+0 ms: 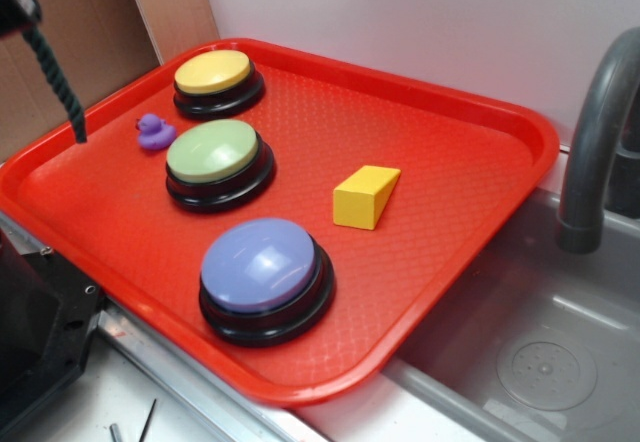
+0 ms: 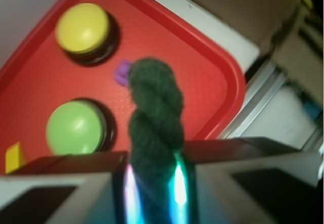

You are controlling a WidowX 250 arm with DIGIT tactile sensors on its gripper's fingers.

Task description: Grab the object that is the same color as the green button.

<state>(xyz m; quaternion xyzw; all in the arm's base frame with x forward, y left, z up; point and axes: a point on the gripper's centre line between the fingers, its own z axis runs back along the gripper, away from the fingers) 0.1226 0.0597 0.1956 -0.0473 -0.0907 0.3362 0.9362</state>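
Currently the gripper (image 2: 154,183) is seen clamped on the dark green rope piece (image 2: 154,127); in the wrist view the twisted strand is pinched between the two fingers (image 2: 66,193) and sticks out ahead of them. In the exterior view the same rope piece (image 1: 58,74) is seen hanging down from the gripper (image 1: 18,4) at the top left corner, its lower end raised clear of the red tray (image 1: 460,162), above the tray's left edge. Only part of the gripper is shown there.

On the tray three buttons are laid in a row: the yellow button (image 1: 215,74) at the far end, the green button (image 1: 215,157) in the middle, the bluish-purple button (image 1: 262,270) nearest the front. A small purple duck (image 1: 153,132) is placed just left of the green button, near the hanging rope end. A yellow wedge block (image 1: 365,197) is set to the right of the buttons, apart from them.

A grey sink (image 1: 540,352) and a grey faucet (image 1: 595,142) are seen right of the tray. The wrist view is blurred.
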